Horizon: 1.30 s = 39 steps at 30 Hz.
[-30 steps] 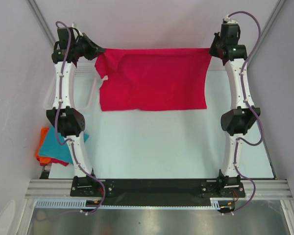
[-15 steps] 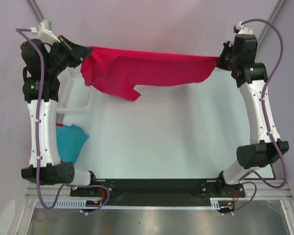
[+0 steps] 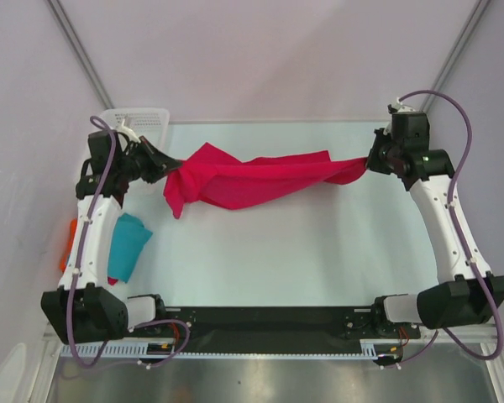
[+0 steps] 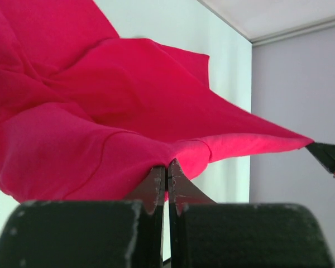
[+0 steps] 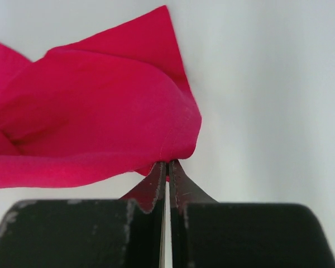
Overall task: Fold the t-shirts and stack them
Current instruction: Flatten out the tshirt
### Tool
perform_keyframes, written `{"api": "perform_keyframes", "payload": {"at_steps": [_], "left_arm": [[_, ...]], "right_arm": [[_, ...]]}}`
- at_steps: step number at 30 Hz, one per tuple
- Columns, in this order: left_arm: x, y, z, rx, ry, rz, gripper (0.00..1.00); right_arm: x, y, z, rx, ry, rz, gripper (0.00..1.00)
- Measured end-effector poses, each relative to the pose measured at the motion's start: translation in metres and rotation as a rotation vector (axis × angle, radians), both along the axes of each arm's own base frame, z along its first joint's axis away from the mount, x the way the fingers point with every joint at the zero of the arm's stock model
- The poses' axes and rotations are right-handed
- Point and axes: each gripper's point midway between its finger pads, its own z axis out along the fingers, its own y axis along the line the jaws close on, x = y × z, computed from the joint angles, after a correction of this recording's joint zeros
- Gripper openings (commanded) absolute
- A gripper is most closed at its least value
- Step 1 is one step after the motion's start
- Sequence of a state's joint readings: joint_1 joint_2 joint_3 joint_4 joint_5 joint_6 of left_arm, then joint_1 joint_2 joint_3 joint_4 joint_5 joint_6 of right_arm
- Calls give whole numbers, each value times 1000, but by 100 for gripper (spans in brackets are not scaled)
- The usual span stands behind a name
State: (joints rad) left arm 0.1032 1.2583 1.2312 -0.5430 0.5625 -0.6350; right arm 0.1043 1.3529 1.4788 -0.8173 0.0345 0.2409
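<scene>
Hanging crimson-pink t-shirt (image 3: 252, 180), stretched above the table (image 3: 319, 252) between both arms.
Left gripper (image 3: 170, 164) and right gripper (image 3: 368, 164) each pinch one end, jaws pressed together; teal t-shirt (image 3: 128, 245) and orange t-shirt (image 3: 70, 239) lie at the left edge (outside the white mesh basket (image 3: 139, 122)).

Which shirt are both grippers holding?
The crimson-pink t-shirt, pinched by the left gripper and right gripper, strung between them; the teal t-shirt and orange t-shirt lie ungripped at the left edge.

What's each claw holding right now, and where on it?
Both hold the crimson shirt. The left claw pinches its left end and the right claw its right end, with the cloth bunched and strung between them.
</scene>
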Motion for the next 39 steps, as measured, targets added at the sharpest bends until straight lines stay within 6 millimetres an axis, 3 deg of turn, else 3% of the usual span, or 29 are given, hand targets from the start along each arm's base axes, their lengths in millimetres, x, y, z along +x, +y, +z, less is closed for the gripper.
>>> {"api": "perform_keyframes", "payload": {"at_steps": [8,13,18,21,22,23,24,25,27,28,39], "left_arm": [[-43,-10,32,3,-109,-47,0],[-76,-16,13,-9,-76,-68,0],[-97,-19,-11,-24,-7,-78,0],[-104,-21,-19,-29,15,-86,19],[-105,-21,-20,-31,21,-89,39],[-106,-22,-20,-32,20,-94,48],[-106,-22,-19,-29,14,-97,56],[-107,-22,-19,-30,15,-98,73],[-107,-22,-19,-25,15,-101,95],[-107,-22,-19,-24,20,-98,99],[-102,-10,-10,17,22,-53,99]], "right_arm": [[-35,5,25,42,-49,11,0],[-64,10,17,73,-11,16,0],[-95,23,-8,102,84,42,0],[-107,26,-21,113,139,46,4],[-112,26,-25,118,160,43,10],[-113,26,-26,120,165,43,19],[-115,27,-26,123,172,42,21],[-116,27,-27,127,176,40,21],[-118,27,-27,125,181,44,22],[-119,28,-27,125,184,47,24],[-120,33,-23,132,179,59,28]]}}
